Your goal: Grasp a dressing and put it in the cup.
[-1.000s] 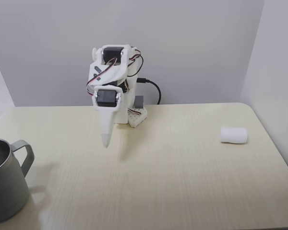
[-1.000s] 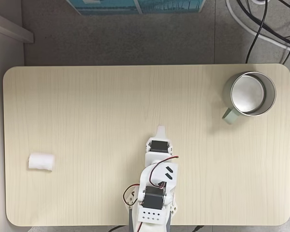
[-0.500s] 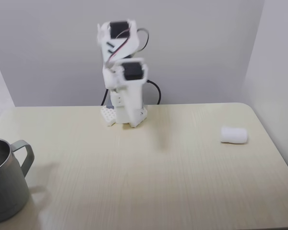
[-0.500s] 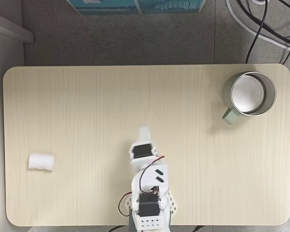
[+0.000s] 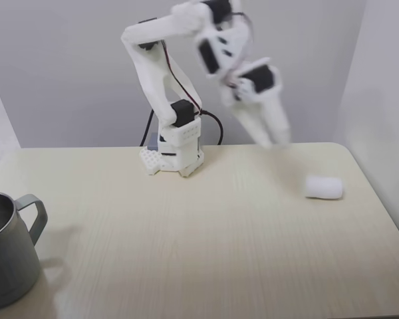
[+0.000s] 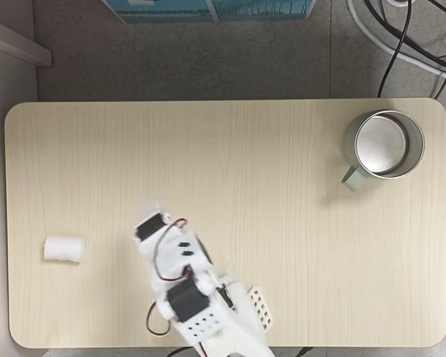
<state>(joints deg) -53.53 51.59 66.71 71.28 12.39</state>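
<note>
Hovering blurred and empty above the tabletop (image 5: 186,232), grip state unreadable, the end effector (image 5: 274,139) is short of the dressing (image 5: 324,187) lying far right, the cup (image 5: 10,249) waiting near left—nothing grasped yet.

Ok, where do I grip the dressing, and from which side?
Take the dressing across its middle, coming down from above. It lies on its side on the table, apart from other things; probably set the jaws astride its short width, since it looks soft and round.
</note>
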